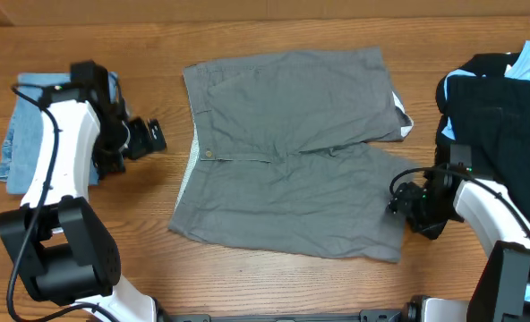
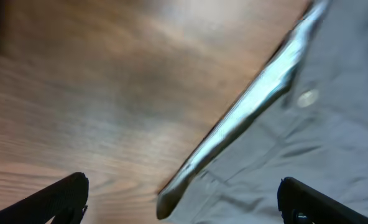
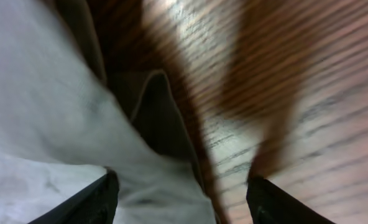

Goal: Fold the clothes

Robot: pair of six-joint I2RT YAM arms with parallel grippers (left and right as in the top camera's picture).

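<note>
Now the grey shorts [image 1: 292, 170] lie flat on the table [image 1: 274, 286]; the left gripper [image 1: 158, 136] hangs splayed near the waistband [image 1: 196, 125], the right gripper [image 1: 396, 199] seemingly spread over their blurred edge.

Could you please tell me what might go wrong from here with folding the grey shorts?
The right end effector is open at the grey shorts' lower leg hem; closing there might catch only one layer and drag the fold askew. The left end effector hangs open just off the waistband and could close short of it. A wide swing might disturb the black pile beside the right arm.
</note>
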